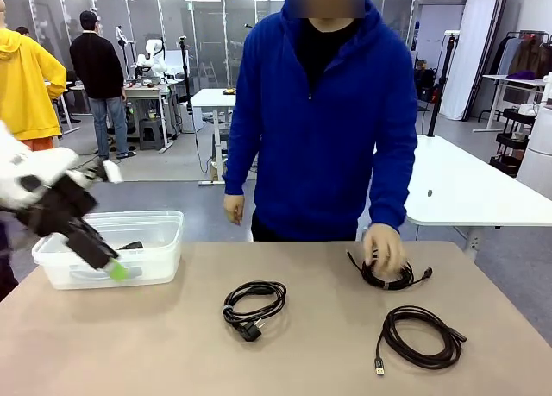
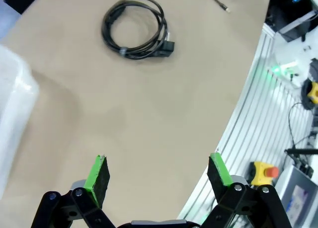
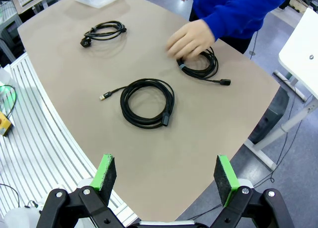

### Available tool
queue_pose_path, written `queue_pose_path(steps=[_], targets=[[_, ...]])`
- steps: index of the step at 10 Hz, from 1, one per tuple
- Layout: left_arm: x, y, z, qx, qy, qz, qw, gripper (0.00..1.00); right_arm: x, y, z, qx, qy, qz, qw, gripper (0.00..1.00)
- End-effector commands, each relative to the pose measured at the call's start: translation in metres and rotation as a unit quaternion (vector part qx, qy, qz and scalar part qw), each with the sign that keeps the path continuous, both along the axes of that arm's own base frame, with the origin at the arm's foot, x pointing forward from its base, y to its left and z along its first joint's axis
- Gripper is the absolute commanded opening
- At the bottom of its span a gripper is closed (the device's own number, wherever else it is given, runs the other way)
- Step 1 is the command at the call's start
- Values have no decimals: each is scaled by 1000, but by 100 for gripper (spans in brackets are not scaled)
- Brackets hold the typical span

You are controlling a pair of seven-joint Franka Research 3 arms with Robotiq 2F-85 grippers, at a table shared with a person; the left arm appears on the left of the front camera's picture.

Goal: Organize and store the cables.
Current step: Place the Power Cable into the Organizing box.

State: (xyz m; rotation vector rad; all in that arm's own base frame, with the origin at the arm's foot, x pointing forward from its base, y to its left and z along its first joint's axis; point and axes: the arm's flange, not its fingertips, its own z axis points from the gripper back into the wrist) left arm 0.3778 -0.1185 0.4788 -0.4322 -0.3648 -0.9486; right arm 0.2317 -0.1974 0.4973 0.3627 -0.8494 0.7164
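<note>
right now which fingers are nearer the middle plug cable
Left. Left fingers hang by the bin beside the plug cable; right fingers hover farther off, beyond the usb coil.

The left arm (image 1: 34, 167), at the left edge of the front view, has white shells and a black wrist. The left gripper (image 2: 159, 167) and the right gripper (image 3: 166, 171) share black linked fingers, silver pivot screws (image 3: 86, 191) and bright green pads (image 3: 105, 171). The person wears a blue hooded top (image 1: 328, 128) with long sleeves over a black shirt (image 1: 317, 42).
</note>
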Motion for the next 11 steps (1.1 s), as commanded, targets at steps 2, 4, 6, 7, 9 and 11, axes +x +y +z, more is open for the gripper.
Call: queue_pose_path(steps=[2, 4, 6, 7, 9, 11], targets=[[17, -56, -31, 29, 27, 39, 998, 100, -2, -1, 1, 1, -5, 7, 1000, 100], [18, -67, -46, 35, 33, 30, 998, 100, -2, -1, 1, 1, -5, 7, 1000, 100], [12, -69, -52, 36, 38, 22, 998, 100, -2, -1, 1, 1, -5, 7, 1000, 100], [12, -69, -52, 36, 38, 22, 998, 100, -2, -1, 1, 1, -5, 7, 1000, 100], [12, -69, -52, 36, 38, 22, 998, 100, -2, -1, 1, 1, -5, 7, 1000, 100], [18, -83, -58, 57, 70, 87, 992, 100, -2, -1, 1, 1, -5, 7, 1000, 100]])
